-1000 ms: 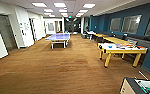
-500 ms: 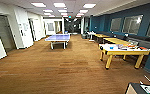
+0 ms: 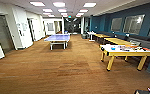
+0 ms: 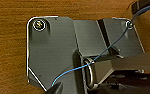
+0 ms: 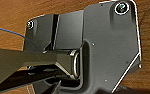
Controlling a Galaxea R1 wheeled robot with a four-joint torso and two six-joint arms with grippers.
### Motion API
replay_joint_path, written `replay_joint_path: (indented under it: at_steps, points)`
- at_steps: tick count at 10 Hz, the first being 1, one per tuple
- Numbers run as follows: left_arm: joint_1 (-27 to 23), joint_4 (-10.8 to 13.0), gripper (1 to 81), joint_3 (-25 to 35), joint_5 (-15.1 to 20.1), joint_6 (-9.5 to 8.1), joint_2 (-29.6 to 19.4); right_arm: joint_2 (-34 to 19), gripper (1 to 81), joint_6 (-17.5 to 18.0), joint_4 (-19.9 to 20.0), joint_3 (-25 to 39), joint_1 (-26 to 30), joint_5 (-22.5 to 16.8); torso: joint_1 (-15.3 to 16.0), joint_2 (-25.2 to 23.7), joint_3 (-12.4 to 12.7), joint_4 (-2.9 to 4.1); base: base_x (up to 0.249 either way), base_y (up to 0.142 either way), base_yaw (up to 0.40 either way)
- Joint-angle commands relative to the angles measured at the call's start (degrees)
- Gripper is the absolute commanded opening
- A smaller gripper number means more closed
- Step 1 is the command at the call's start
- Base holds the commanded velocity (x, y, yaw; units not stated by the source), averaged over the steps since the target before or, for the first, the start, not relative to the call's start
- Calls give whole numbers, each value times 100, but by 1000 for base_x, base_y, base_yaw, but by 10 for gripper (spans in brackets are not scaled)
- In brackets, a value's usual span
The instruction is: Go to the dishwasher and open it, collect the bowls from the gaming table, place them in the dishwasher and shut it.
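Facing a long room with brown wood-plank floor (image 3: 66, 67), blue table-tennis table (image 3: 58, 38) and yellow-legged benches (image 3: 123, 51) at right, I judge the task barely begun: no dishwasher identifiable, bowls uncollected; tool state cannot be told for either arm.

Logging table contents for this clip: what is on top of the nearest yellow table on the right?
The yellow table carries a scatter of flat, colourful items, with red and blue patches among them. What they are cannot be made out.
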Motion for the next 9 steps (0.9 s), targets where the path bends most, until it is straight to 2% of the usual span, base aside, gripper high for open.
replay_joint_path:
  at_steps: [1,9]
  points:
    - [-234,5,811,16,285,41,4,57,811,-8,-7,-129,287,-274,0,0,0,0,227,0,0]
    - [-234,-5,811,16,276,41,-5,129,811,-8,-8,-200,269,-274,2,0,0,0,230,0,0]
